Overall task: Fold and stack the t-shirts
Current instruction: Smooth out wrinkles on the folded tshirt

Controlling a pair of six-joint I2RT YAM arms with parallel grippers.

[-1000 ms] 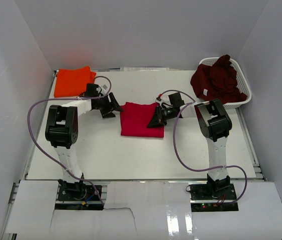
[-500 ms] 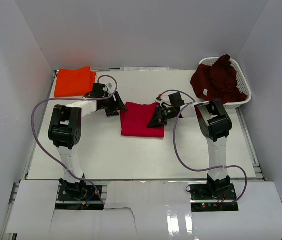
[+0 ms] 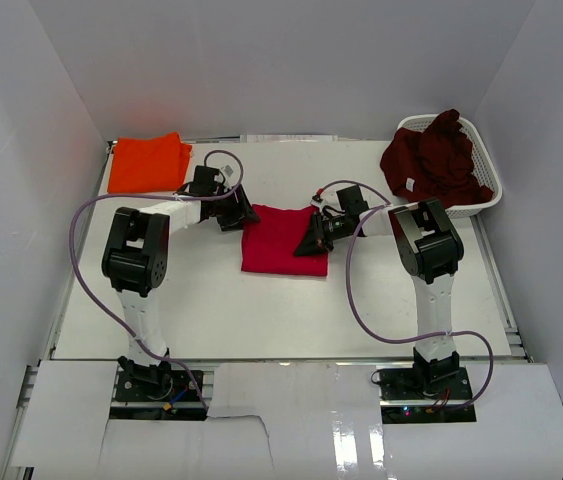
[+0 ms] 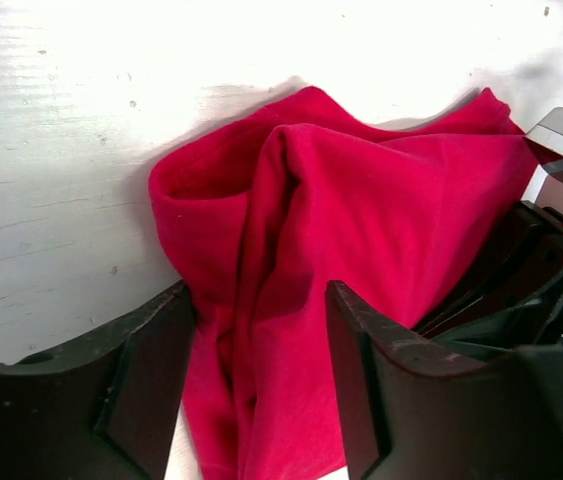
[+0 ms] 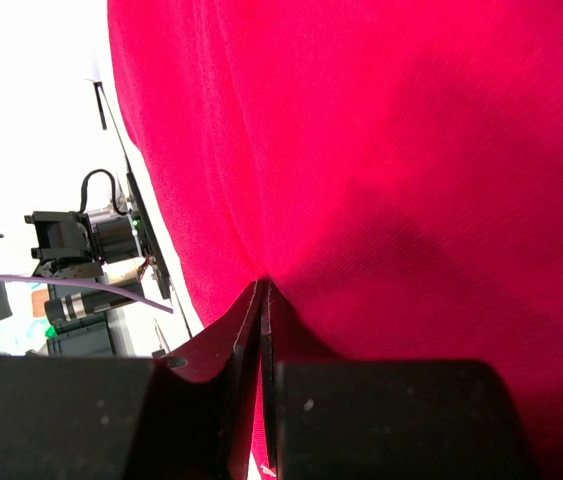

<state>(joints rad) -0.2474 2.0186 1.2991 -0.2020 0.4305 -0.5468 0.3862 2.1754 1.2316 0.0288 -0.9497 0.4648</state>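
The white worktop carries everything, both arms reaching out over it from its near edge. Far out beyond the right hand, at the worktop's right back corner, stands a white lattice basket with the dark maroon t-shirt heaped in it and spilling over the rim.

The crimson t-shirt lies folded into a rough rectangle between the 2 hands, touching both. The right hand sits at its right edge, its fingers clenched together on a pinch of the red cloth, which fills most of the right wrist view. The left hand is at the shirt's far left corner. In the left wrist view its 2 fingers are still apart but closing, astride a raised ridge of the cloth that bunches up between them; the right hand's dark body shows just beyond the cloth.

The orange t-shirt lies folded flat, behind and to the left of the left hand, near the worktop's left back corner and apart from the hand.

A small white tag shows on the maroon t-shirt's near side.
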